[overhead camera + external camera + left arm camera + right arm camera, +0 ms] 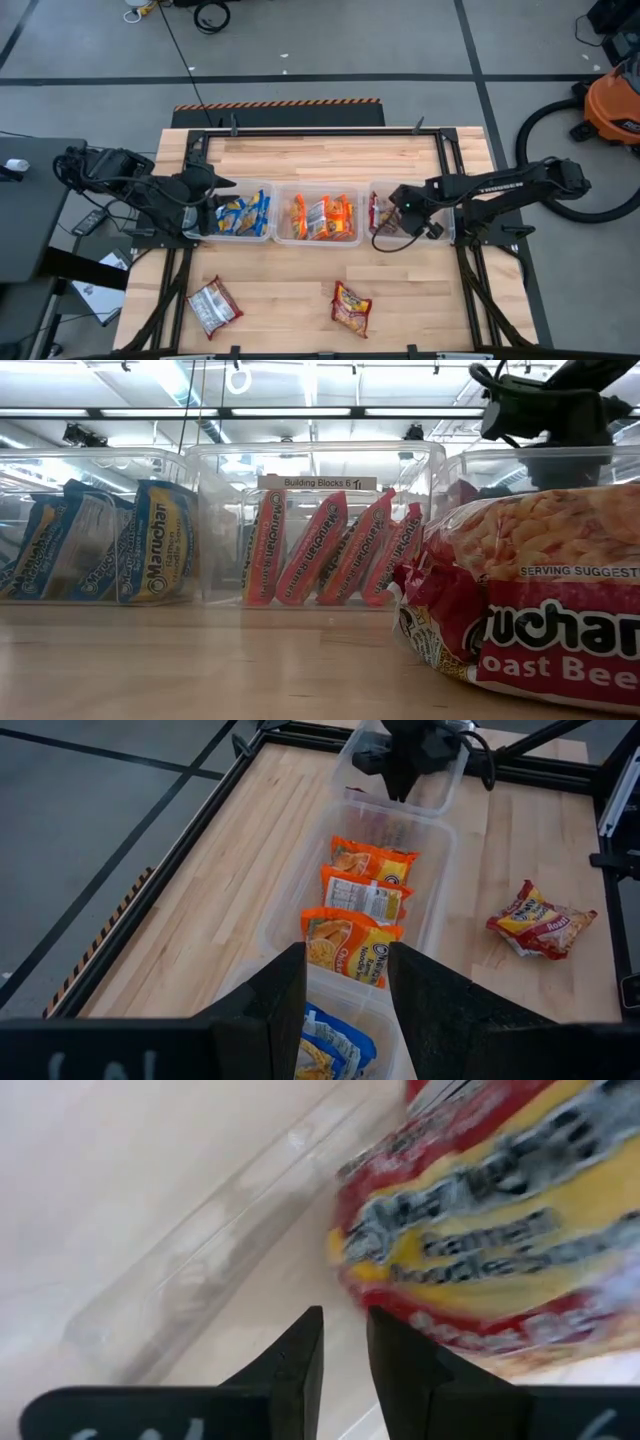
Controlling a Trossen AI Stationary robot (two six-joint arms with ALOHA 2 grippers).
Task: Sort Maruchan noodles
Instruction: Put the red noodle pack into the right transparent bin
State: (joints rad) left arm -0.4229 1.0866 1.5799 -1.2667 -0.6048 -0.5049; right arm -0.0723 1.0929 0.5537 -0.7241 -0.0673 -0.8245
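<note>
Three clear bins stand in a row. The left bin (268,186) holds blue-and-white Maruchan noodles (243,214), the middle bin (317,187) orange ones (322,217), and the right bin (372,186) a red packet (490,1230). My right gripper (345,1342) points down into the right bin beside that packet. Its fingers stand a narrow gap apart with nothing between them. My left gripper (345,995) hangs open above the left bin. Two loose packets lie flat on the table: a red-and-silver one (213,305) and a red-and-yellow one (351,307).
Black metal rails (320,131) frame the wooden tabletop. Bare wood lies between the bins and the far rail and around the two loose packets near the front edge. An orange shop vacuum (612,105) stands on the floor beyond the table's right side.
</note>
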